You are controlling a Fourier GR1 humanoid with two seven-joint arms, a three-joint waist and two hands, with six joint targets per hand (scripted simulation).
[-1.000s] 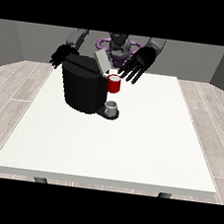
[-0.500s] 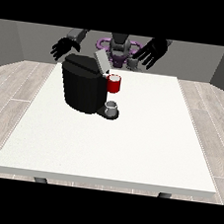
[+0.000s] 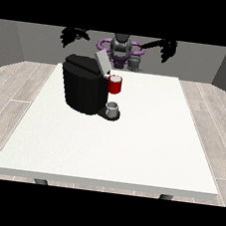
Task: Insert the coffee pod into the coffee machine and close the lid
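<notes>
While both hands hung high behind the coffee machine (image 3: 85, 89), nothing was held.
A small grey thing (image 3: 114, 106) sat on the machine's base, below a red thing at the machine (image 3: 115, 84); if the pod, it likely was light, stiff and smooth, best pinched by its sides. The hand at the view's left (image 3: 74, 35) and the hand at the view's right (image 3: 166, 48) hung with fingers spread downward, the lid (image 3: 101, 61) tilted up.

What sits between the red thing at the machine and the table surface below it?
In the front view, a grey thing sits on the coffee machine's base, directly under the red thing at the machine. I cannot tell whether it is the pod.
</notes>
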